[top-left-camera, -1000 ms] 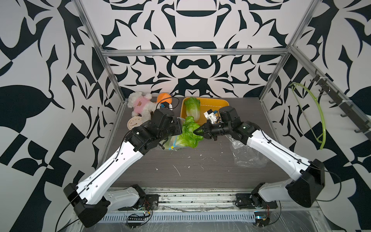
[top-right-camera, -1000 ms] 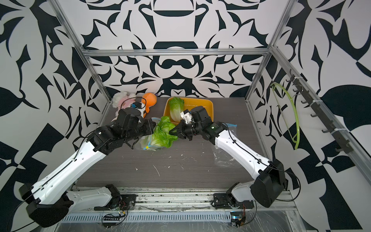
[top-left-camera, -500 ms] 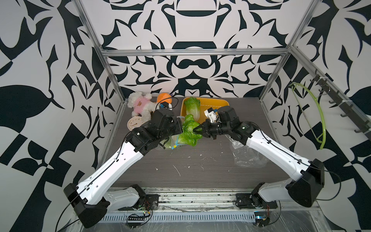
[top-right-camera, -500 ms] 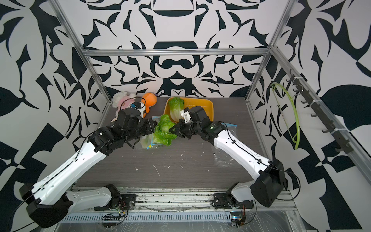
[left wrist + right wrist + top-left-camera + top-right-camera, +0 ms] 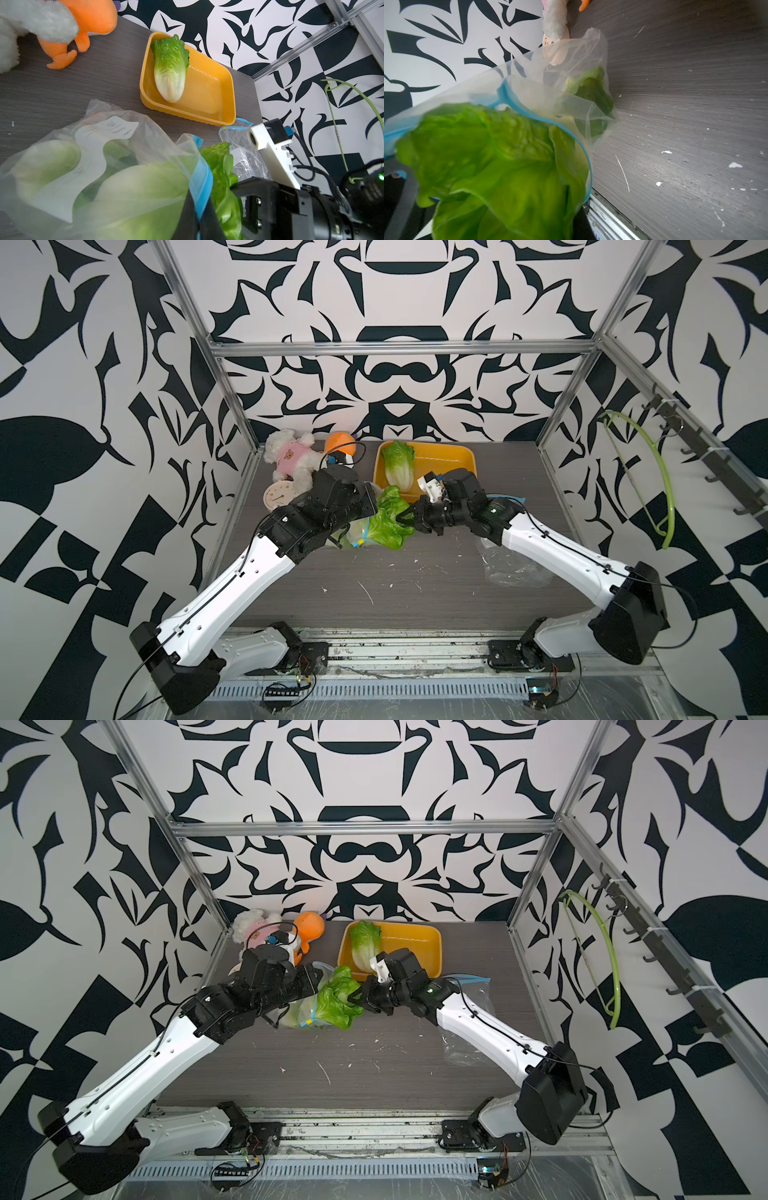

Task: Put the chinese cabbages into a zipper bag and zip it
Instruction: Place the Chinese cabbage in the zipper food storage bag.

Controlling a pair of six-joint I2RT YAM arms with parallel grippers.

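Flecked dark table (image 5: pixel 374 1073) (cabbage-filled bag (image 5: pixel 299 1017)), patterned walls (image 5: pixel 361 770)

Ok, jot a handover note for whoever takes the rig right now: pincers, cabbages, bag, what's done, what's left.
Left pincer: shut on the blue rim of the zipper bag, holding its mouth.
Right pincer: jaws parted at the leafy end of the second cabbage.
Cabbages: first cabbage fully inside the bag; second cabbage partly in, leaves sticking out of the mouth; third cabbage lies in the yellow tray.
Done: one bagged, one half in.
Left: push the second in, bag the third, zip.
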